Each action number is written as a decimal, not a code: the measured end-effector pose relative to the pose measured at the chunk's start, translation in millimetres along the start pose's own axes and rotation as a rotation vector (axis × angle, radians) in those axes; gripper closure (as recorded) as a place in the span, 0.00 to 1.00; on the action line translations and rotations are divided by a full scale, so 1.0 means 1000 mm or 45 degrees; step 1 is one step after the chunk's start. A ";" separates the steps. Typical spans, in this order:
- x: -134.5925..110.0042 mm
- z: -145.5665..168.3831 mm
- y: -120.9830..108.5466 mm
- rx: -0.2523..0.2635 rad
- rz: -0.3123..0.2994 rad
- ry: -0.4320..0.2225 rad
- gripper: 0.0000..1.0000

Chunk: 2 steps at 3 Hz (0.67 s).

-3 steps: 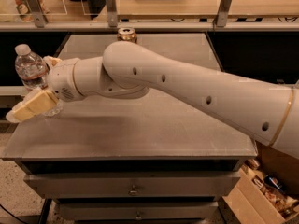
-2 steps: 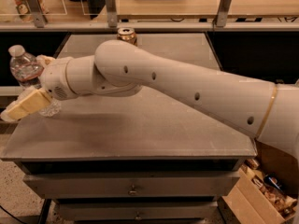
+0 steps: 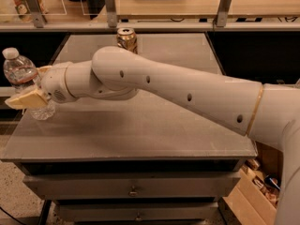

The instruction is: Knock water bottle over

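Note:
The water bottle (image 3: 19, 73), clear with a white cap and a thin red-and-white label band, stands at the table's left edge and leans a little to the left. My gripper (image 3: 35, 85) is at the bottle's lower half. It is open, with one cream finger (image 3: 26, 100) in front of the bottle and the other finger (image 3: 45, 70) behind it. The bottle's base is partly hidden by the front finger. My white arm reaches across the table from the right.
A gold drink can (image 3: 126, 37) stands at the back of the grey table (image 3: 140, 130), just behind my arm. Drawers are below the table top. A wooden shelf with posts runs behind. A cardboard box (image 3: 251, 196) sits on the floor at the right.
My gripper has moved left and pushed the bottle with it toward the table's left edge. The bottle leans slightly more to the left.

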<state>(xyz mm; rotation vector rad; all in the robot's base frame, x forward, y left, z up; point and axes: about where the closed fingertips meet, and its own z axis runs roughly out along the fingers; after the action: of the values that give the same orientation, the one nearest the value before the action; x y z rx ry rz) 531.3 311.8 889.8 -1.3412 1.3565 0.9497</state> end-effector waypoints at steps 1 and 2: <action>0.007 -0.003 -0.001 0.014 0.035 -0.026 0.61; 0.006 -0.012 0.001 0.010 0.043 0.012 0.85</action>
<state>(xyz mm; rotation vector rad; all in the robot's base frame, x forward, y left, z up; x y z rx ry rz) 529.4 299.4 886.7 -1.3218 1.3927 0.9604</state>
